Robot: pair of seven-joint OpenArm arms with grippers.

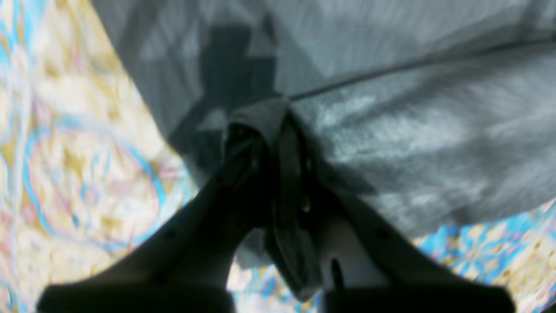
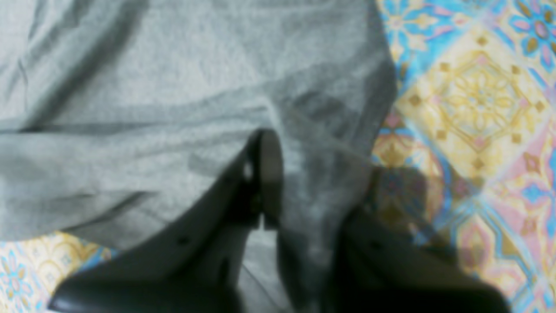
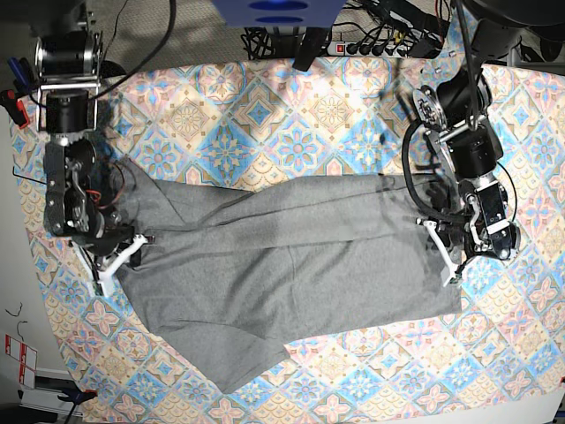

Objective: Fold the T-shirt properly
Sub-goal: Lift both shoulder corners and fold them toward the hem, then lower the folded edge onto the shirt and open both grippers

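The heather-grey T-shirt [image 3: 291, 256] lies spread and creased across the middle of the patterned tablecloth [image 3: 265, 115], with a flap reaching toward the front edge. My left gripper [image 3: 446, 256] is at the shirt's right edge. In the left wrist view it [image 1: 278, 143] is shut on a bunched fold of the grey cloth [image 1: 412, 130]. My right gripper [image 3: 132, 247] is at the shirt's left edge. In the right wrist view its jaws [image 2: 317, 174] stand apart, with grey cloth [image 2: 152, 87] lying between them and over the right finger.
Cables and a power strip [image 3: 388, 44] lie past the left edge of the table. The left arm's base [image 3: 450, 106] stands at the back right and the right arm's base [image 3: 66, 79] at the back left. Bare tablecloth surrounds the shirt.
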